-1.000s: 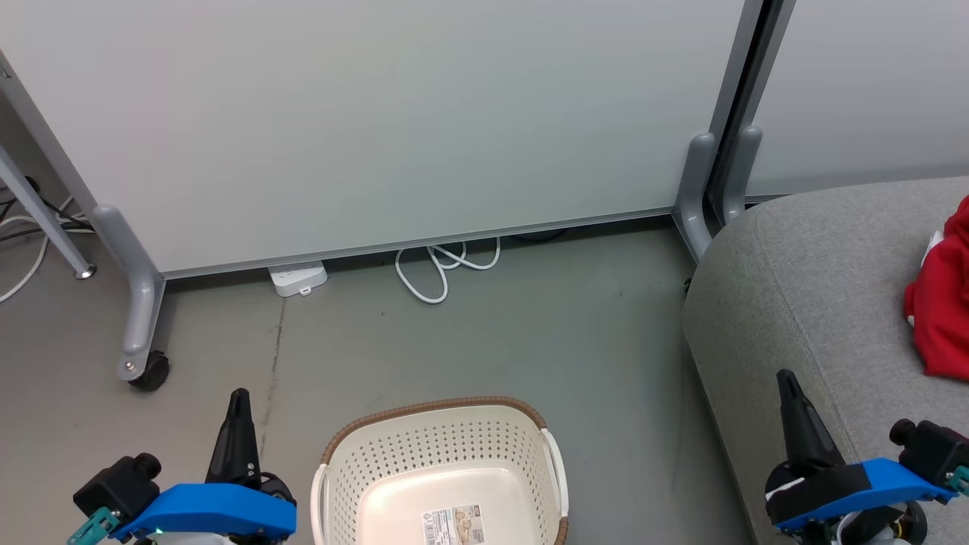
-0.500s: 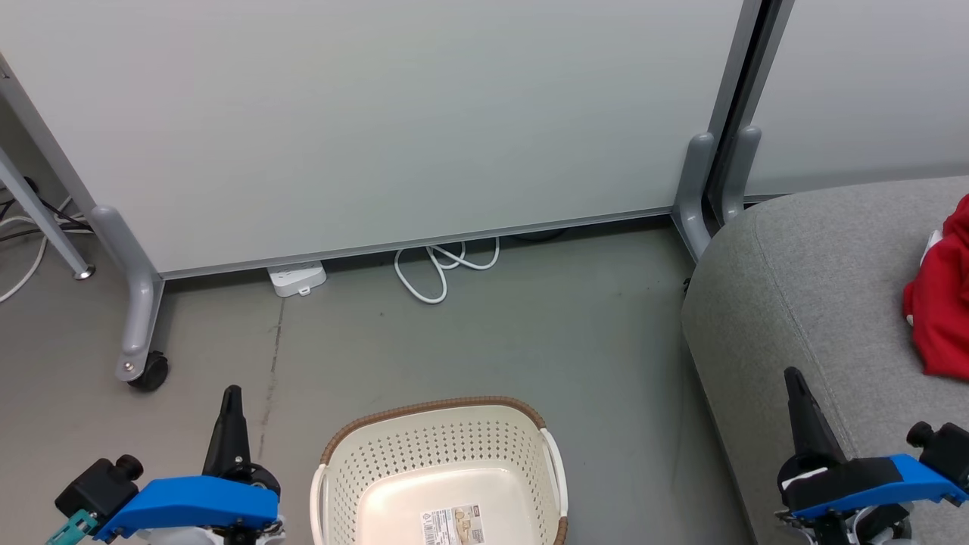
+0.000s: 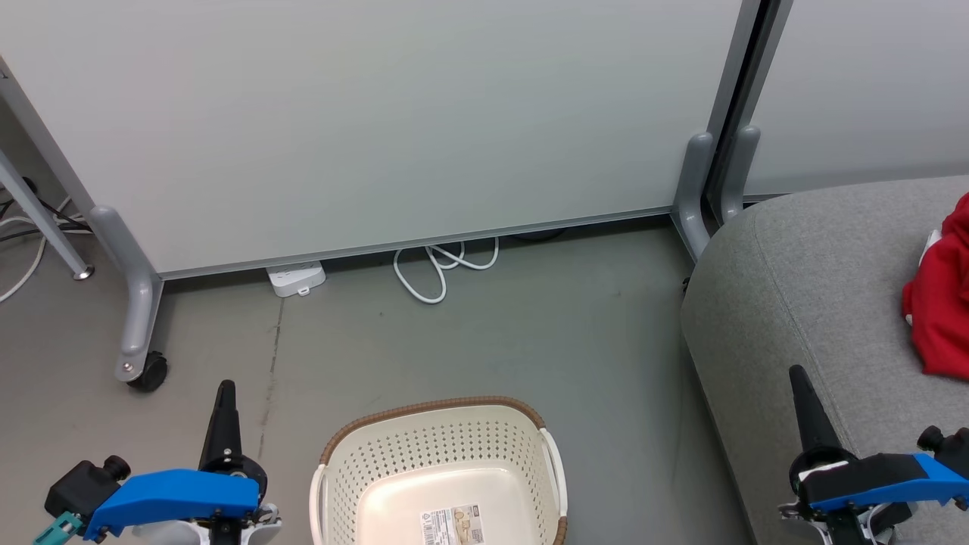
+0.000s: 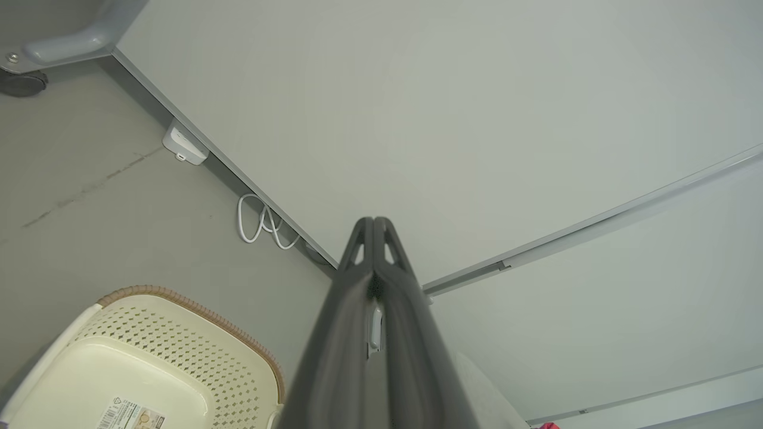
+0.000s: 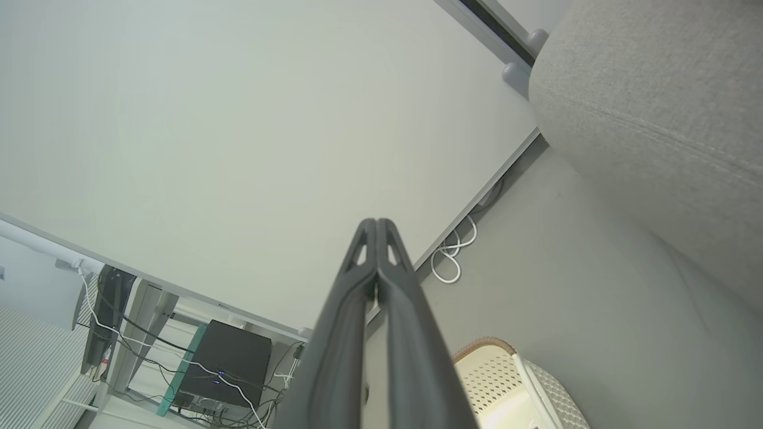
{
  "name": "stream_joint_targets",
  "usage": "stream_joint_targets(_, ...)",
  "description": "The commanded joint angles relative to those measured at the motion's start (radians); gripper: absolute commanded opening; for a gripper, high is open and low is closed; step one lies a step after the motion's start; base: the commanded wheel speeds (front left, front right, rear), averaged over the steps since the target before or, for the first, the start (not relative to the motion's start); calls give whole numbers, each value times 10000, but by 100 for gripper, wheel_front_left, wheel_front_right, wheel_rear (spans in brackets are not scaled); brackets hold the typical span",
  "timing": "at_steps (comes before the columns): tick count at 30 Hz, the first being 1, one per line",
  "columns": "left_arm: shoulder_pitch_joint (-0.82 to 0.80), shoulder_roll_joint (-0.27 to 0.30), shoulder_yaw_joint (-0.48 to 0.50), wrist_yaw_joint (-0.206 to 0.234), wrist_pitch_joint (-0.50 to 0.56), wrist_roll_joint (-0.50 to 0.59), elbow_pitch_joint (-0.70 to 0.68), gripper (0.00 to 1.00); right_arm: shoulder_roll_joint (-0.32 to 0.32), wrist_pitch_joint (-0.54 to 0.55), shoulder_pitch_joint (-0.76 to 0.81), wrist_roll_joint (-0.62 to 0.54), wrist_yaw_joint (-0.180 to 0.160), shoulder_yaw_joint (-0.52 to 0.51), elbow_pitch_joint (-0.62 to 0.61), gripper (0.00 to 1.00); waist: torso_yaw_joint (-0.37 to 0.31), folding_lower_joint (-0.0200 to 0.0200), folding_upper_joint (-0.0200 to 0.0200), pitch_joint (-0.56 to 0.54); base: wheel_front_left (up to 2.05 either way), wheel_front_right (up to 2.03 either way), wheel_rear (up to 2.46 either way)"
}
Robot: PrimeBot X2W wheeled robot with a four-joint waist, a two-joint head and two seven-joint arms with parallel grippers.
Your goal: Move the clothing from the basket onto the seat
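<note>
The left hand (image 3: 225, 387) hangs above the floor (image 3: 492, 341) at lower left, its fingers pressed together. Just right of it stands the basket (image 3: 431, 406), its bare bottom showing a label (image 3: 453, 524). The right hand (image 3: 796, 372), likewise pressed together, hovers by the seat's (image 3: 802, 265) front edge. The red clothing (image 3: 942, 310) lies on the seat, far right.
</note>
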Motion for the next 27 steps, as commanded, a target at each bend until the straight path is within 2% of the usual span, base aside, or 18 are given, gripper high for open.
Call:
stream_joint_targets(1,-275,19,79,-50,75,-321,-130,0,15,79,-255,350,3,-56,-138,0,-2,0,0,0,0,0,0)
stream_joint_targets(27,-405,20,343,-80,723,-2795,-187,0,99,735,-309,2996,3,-287,-247,0,-32,0,0,4,0,0,0)
